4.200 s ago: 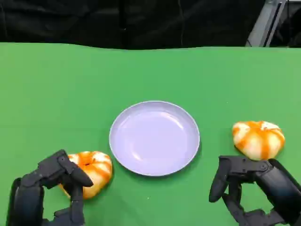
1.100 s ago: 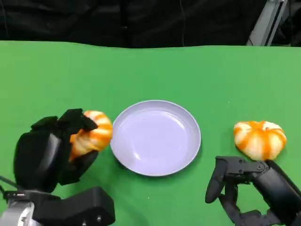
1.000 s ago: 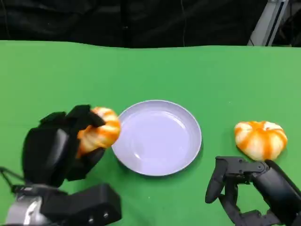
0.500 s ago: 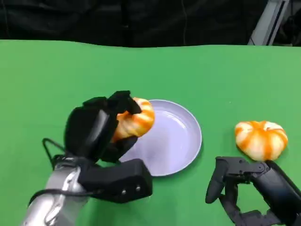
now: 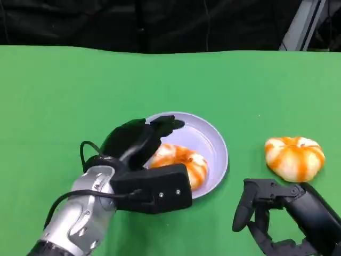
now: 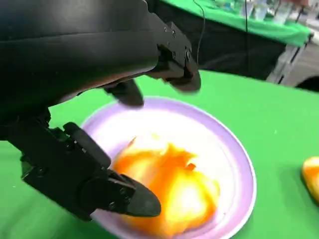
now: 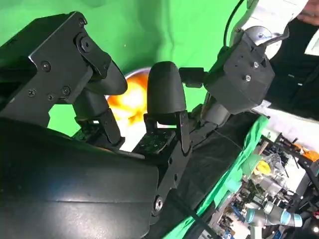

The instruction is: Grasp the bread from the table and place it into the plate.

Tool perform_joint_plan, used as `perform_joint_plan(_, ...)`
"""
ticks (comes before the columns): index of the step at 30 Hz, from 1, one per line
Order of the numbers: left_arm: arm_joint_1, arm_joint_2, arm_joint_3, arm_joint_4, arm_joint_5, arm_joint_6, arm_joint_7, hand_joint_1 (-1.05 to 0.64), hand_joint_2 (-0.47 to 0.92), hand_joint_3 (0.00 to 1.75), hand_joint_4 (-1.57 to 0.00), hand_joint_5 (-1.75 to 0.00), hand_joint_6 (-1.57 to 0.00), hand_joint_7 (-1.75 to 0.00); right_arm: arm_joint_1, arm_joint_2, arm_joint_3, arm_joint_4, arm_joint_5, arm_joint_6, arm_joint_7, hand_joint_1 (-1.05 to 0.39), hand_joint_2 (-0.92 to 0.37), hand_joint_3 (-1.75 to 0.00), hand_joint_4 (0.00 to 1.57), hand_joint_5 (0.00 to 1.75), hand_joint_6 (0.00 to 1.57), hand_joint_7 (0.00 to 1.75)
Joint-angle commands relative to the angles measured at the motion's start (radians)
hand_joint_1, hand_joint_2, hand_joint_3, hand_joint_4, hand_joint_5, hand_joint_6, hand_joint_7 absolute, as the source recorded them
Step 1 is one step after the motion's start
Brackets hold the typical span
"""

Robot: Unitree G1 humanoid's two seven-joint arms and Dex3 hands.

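An orange-and-white striped bread (image 5: 180, 162) lies inside the pale lilac plate (image 5: 216, 140) at the table's middle. My left hand (image 5: 139, 140) hovers over the plate's left side, fingers spread above the bread. In the left wrist view the bread (image 6: 172, 186) rests on the plate (image 6: 234, 149) between the parted fingers (image 6: 172, 55) and thumb, with a gap around it. A second striped bread (image 5: 294, 157) sits on the green cloth to the right. My right hand (image 5: 282, 210) stays near the front edge just before it, fingers apart and holding nothing.
Green cloth (image 5: 80, 90) covers the table up to a dark backdrop. A metal stand (image 5: 298, 24) rises at the far right. The right wrist view shows the bread in the plate past my right hand's fingers (image 7: 164, 94) and my left arm (image 7: 244, 69) beyond.
My left hand carried the bread from the plate's left rim to over the plate and let it go; the bread now lies in the plate. The right hand stayed still.
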Motion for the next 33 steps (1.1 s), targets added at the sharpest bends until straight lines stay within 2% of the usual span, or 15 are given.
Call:
perform_joint_plan(1,0.014,0.033,-0.011,-0.055,0.009,0.044,-0.057,-0.63,0.92,0.26,0.0,-0.07,-0.04,-0.02,0.005,-0.009,-0.009,-0.012,0.003,0.009,0.0,0.11,-0.3,-1.4,0.86,1.68,0.8,1.32)
perform_joint_plan(9,0.092,0.079,0.023,-0.182,-0.024,0.03,-0.054,-0.64,0.92,0.27,-0.01,-0.07,-0.03,-0.01,0.014,-0.004,0.001,-0.028,-0.005,0.015,-0.004,0.14,-0.3,-1.4,0.86,1.66,0.8,1.33)
perform_joint_plan(13,0.171,0.122,0.09,-0.275,-0.074,-0.029,-0.028,-0.59,0.92,0.28,-0.08,-0.13,-0.12,-0.06,0.011,0.001,0.004,-0.022,-0.017,0.006,-0.012,0.13,-0.29,-1.41,0.87,1.66,0.81,1.32)
perform_joint_plan(14,0.191,0.127,0.11,-0.295,-0.099,-0.045,-0.033,-0.55,0.92,0.28,-0.1,-0.18,-0.14,-0.07,0.011,0.002,0.004,-0.022,-0.014,0.008,-0.011,0.13,-0.29,-1.41,0.87,1.66,0.81,1.32)
perform_joint_plan(15,0.215,0.132,0.134,-0.313,-0.135,-0.07,-0.034,-0.53,0.92,0.27,-0.06,-0.33,-0.16,-0.07,0.011,0.001,0.004,-0.022,-0.012,0.006,-0.011,0.13,-0.29,-1.41,0.87,1.67,0.81,1.32)
perform_joint_plan(16,0.243,0.132,0.161,-0.333,-0.179,-0.096,-0.034,-0.46,0.92,0.25,-0.07,-0.57,-0.22,-0.08,0.01,0.001,0.003,-0.022,-0.01,0.007,-0.01,0.13,-0.29,-1.41,0.87,1.67,0.81,1.32)
perform_joint_plan(17,0.274,0.131,0.187,-0.354,-0.218,-0.123,-0.031,-0.41,0.92,0.24,-0.12,-0.7,-0.27,-0.09,0.01,0.001,0.003,-0.024,-0.009,0.01,-0.009,0.13,-0.29,-1.41,0.87,1.67,0.81,1.32)
perform_joint_plan(19,0.334,0.127,0.226,-0.394,-0.265,-0.16,-0.017,-0.35,0.92,0.23,-0.23,-0.84,-0.35,-0.13,0.01,0.002,0.003,-0.029,-0.007,0.015,-0.008,0.12,-0.29,-1.41,0.87,1.68,0.81,1.32)
perform_joint_plan(21,0.387,0.118,0.256,-0.42,-0.305,-0.201,0.001,-0.3,0.92,0.22,-0.33,-0.87,-0.43,-0.14,0.012,0.003,0.001,-0.034,-0.001,0.024,-0.005,0.12,-0.3,-1.41,0.87,1.68,0.81,1.32)
perform_joint_plan(25,0.499,0.117,0.318,-0.458,-0.367,-0.315,0.035,-0.21,0.92,0.25,-0.56,-0.92,-0.71,-0.25,0.012,-0.005,-0.004,-0.034,-0.008,0.011,-0.008,0.12,-0.29,-1.39,0.88,1.67,0.81,1.32)
perform_joint_plan(29,0.61,0.09,0.368,-0.523,-0.415,-0.349,0.051,-0.17,0.91,0.26,-0.73,-1.04,-0.85,-0.31,0.01,-0.007,-0.012,-0.02,0.012,-0.005,-0.001,0.12,-0.31,-1.38,0.88,1.66,0.8,1.33)
perform_joint_plan(30,0.634,0.079,0.376,-0.538,-0.421,-0.352,0.057,-0.14,0.89,0.29,-0.75,-1.09,-0.87,-0.33,0.009,-0.007,-0.013,-0.017,0.019,-0.005,0.002,0.13,-0.31,-1.38,0.88,1.66,0.8,1.33)
perform_joint_plan(31,0.658,0.068,0.383,-0.548,-0.433,-0.361,0.061,-0.11,0.85,0.38,-0.74,-1.15,-0.87,-0.37,0.009,-0.008,-0.014,-0.012,0.024,-0.007,0.004,0.14,-0.32,-1.38,0.88,1.65,0.8,1.33)
perform_joint_plan(32,0.676,0.06,0.388,-0.552,-0.445,-0.373,0.063,-0.07,0.73,0.61,-0.72,-1.21,-0.85,-0.53,0.009,-0.009,-0.015,-0.009,0.029,-0.008,0.005,0.14,-0.32,-1.38,0.89,1.65,0.8,1.34)
perform_joint_plan(33,0.695,0.053,0.393,-0.556,-0.456,-0.385,0.063,-0.05,0.66,0.74,-0.71,-1.25,-0.81,-0.65,0.011,-0.01,-0.014,-0.009,0.03,-0.006,0.006,0.13,-0.32,-1.38,0.89,1.65,0.8,1.34)
